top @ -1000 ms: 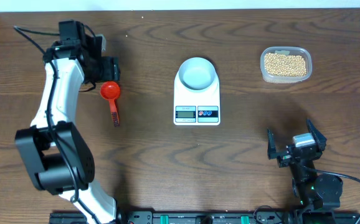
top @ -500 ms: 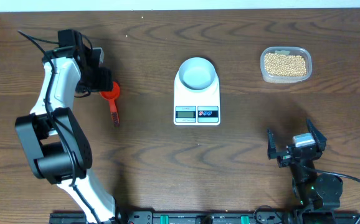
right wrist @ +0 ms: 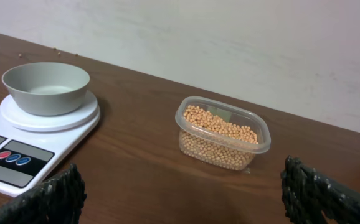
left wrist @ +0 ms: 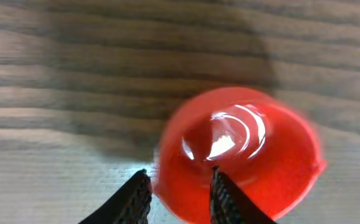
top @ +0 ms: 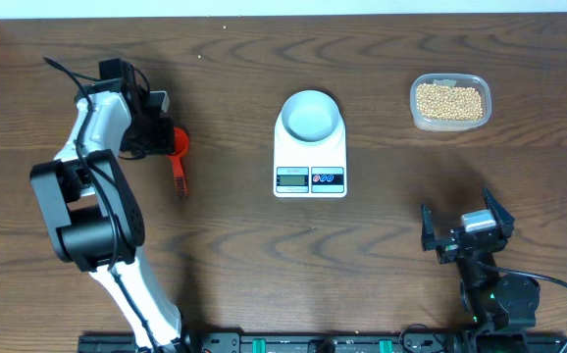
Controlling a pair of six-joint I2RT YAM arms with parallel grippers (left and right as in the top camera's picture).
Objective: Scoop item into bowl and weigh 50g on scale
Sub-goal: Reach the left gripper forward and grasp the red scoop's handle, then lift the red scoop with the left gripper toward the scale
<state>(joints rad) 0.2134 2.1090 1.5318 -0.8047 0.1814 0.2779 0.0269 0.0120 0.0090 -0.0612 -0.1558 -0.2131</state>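
A red scoop (top: 179, 147) lies on the table at the left, its handle pointing toward the front. My left gripper (top: 164, 139) is down over the scoop's cup. In the left wrist view its jaws (left wrist: 177, 180) straddle the rim of the scoop (left wrist: 255, 155), one finger inside the cup and one just outside, narrowly open with a sliver of gap. The pale bowl (top: 310, 116) sits empty on the white scale (top: 310, 175). The beans (top: 448, 100) fill a clear tub at the back right. My right gripper (top: 464, 233) rests open near the front right, holding nothing.
The right wrist view shows the bowl (right wrist: 45, 87) on the scale (right wrist: 12, 158) to the left and the tub of beans (right wrist: 220, 134) ahead, with bare wood between the right gripper's (right wrist: 183, 177) fingers. A pale wall stands behind the table.
The left gripper has come down over the scoop's cup and its jaws have narrowed around the rim. The right arm has stayed still.
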